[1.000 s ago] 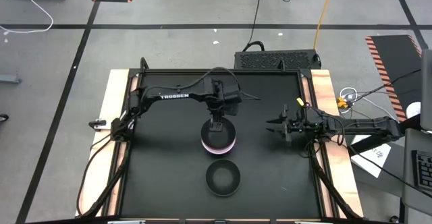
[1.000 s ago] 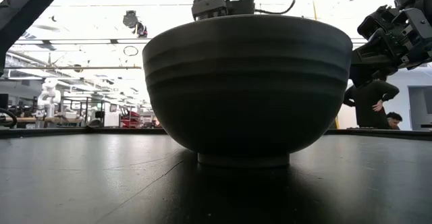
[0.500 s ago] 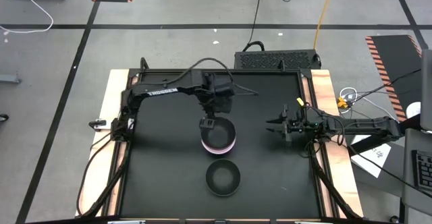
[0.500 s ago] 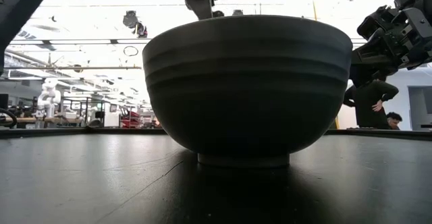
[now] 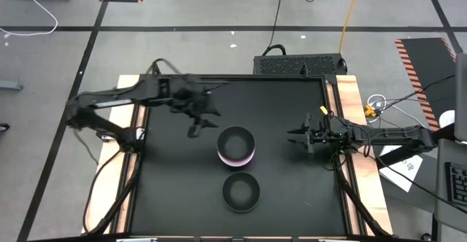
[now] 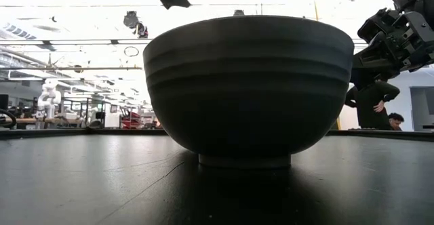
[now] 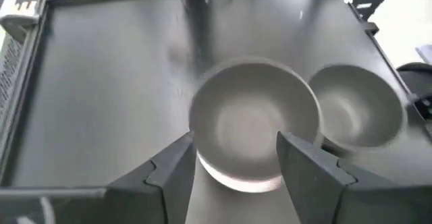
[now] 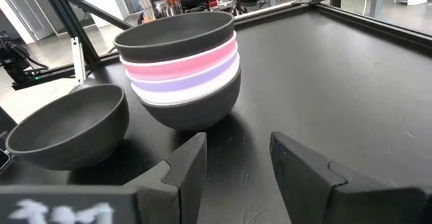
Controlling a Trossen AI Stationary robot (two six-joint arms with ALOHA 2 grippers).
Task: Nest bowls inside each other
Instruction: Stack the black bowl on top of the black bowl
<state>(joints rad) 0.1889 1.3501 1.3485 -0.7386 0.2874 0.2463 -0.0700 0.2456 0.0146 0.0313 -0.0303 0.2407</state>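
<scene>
Black matting covers the table (image 5: 175,191) seen from above, with the stack of bowls (image 5: 236,146) near its middle and one lone black bowl (image 5: 241,191) just beside it, nearer the front edge; the left hand (image 5: 195,130) hangs off to the stack's left, blurred, and the right hand (image 5: 299,136) waits well off to the right. At table height the lone black bowl (image 6: 248,89) fills the view, hiding the stack. Through the left wrist, its fingers (image 7: 172,173) are spread and empty above both bowls. Through the right wrist, its fingers (image 8: 185,166) are parted, empty, facing the stack (image 8: 182,69): black on pink, lavender, white, black. I'd judge the risk is pinching the last bowl's thin rim and tipping it, or knocking the stack when lowering it in
</scene>
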